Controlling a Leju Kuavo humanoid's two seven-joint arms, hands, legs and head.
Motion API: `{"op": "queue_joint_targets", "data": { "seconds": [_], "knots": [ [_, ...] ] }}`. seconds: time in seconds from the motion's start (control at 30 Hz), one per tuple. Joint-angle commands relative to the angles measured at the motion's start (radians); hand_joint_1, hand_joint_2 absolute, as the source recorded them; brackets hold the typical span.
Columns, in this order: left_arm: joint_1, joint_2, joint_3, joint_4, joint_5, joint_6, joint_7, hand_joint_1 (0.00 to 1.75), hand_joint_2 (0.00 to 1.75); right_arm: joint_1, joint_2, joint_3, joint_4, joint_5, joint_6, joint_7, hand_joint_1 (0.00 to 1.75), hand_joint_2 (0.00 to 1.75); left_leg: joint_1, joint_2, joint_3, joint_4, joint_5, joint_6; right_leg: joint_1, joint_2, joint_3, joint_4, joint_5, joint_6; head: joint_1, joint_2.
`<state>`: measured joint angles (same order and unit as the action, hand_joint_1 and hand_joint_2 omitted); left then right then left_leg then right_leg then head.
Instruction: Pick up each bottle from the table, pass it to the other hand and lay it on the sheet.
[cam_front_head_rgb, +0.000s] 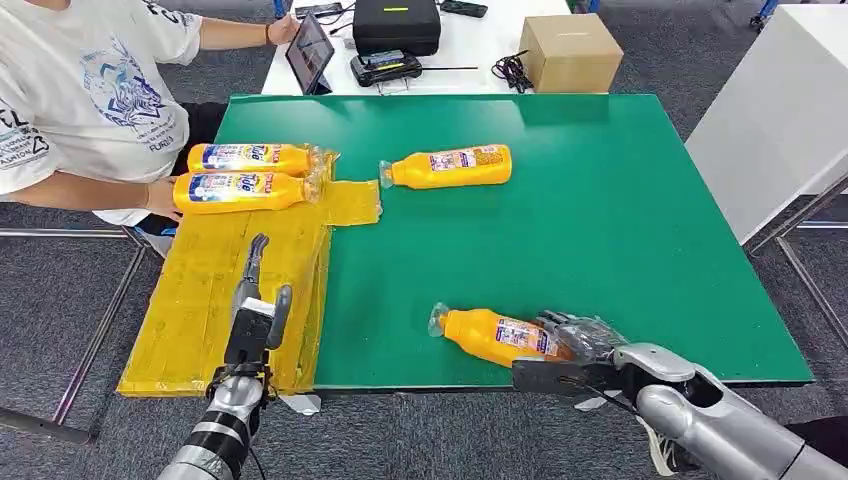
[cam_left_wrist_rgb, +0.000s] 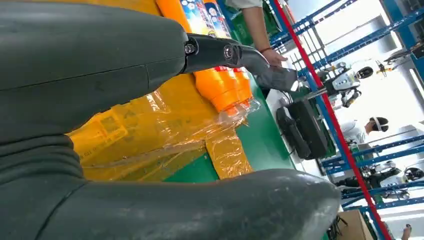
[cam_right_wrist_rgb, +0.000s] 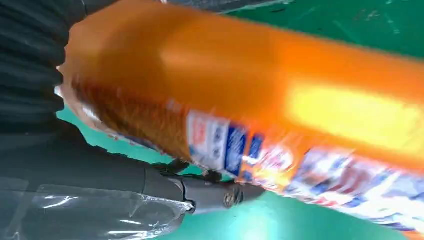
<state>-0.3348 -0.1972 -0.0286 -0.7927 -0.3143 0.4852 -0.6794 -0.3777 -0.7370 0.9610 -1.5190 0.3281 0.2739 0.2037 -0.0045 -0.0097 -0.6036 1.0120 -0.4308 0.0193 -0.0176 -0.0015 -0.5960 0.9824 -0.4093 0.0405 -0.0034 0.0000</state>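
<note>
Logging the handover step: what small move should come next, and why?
Probably grip the near bottle: the right hand is open at its base, while the left hand waits open over the sheet.

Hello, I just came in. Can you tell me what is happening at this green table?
The robot's right hand rests open against an orange bottle lying near the front edge of the green table. Its left hand hovers open above the yellow sheet. Two bottles already lie on the sheet, where a person sits with a hand beside them. Another bottle waits on the table.
</note>
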Motion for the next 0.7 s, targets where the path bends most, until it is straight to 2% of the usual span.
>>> {"op": "queue_joint_targets", "data": {
  "seconds": [0.03, 0.3, 0.63, 0.67, 0.7],
  "knots": [
    [-0.032, 0.005, 0.013, 0.051, 0.005, 0.001, -0.019, 0.0, 0.0, 0.02, 0.025, -0.055, 0.032, 0.013, 0.002, 0.005, 0.0, 1.75, 0.001, 0.002, 0.004, 0.0, -0.002, -0.002, 0.002, 0.001, 0.004, -0.001, -0.001, -0.002, 0.0, 0.0],
    [-0.032, 0.005, 0.013, 0.051, 0.005, 0.0, -0.019, 0.0, 0.0, 0.022, 0.024, -0.055, 0.033, 0.012, 0.002, 0.004, 0.0, 1.75, 0.001, 0.001, 0.002, -0.001, -0.001, -0.001, 0.001, 0.001, 0.002, -0.001, 0.0, -0.001, 0.0, 0.0],
    [-0.031, 0.001, 0.014, 0.058, 0.009, -0.009, -0.019, 0.0, 0.0, 0.064, 0.08, -0.085, 0.084, 0.062, -0.009, 0.002, 0.0, 1.75, 0.002, 0.002, 0.004, -0.001, -0.001, -0.002, 0.002, 0.001, 0.004, -0.002, -0.001, -0.002, 0.0, 0.0],
    [-0.029, 0.0, 0.015, 0.057, 0.009, -0.007, -0.019, 0.0, 0.0, 0.07, 0.084, -0.087, 0.084, 0.069, -0.016, 0.002, 0.16, 1.75, 0.001, 0.001, 0.004, -0.001, -0.001, -0.001, 0.002, 0.001, 0.004, -0.002, 0.0, -0.002, 0.0, 0.0],
    [-0.027, 0.0, 0.015, 0.057, 0.009, -0.008, -0.019, 0.0, 0.0, 0.073, 0.086, -0.086, 0.084, 0.069, -0.016, 0.002, 0.86, 1.75, 0.001, 0.001, 0.003, -0.001, -0.001, -0.001, 0.001, 0.001, 0.003, -0.002, 0.0, -0.001, 0.0, 0.0]
  ]
}}
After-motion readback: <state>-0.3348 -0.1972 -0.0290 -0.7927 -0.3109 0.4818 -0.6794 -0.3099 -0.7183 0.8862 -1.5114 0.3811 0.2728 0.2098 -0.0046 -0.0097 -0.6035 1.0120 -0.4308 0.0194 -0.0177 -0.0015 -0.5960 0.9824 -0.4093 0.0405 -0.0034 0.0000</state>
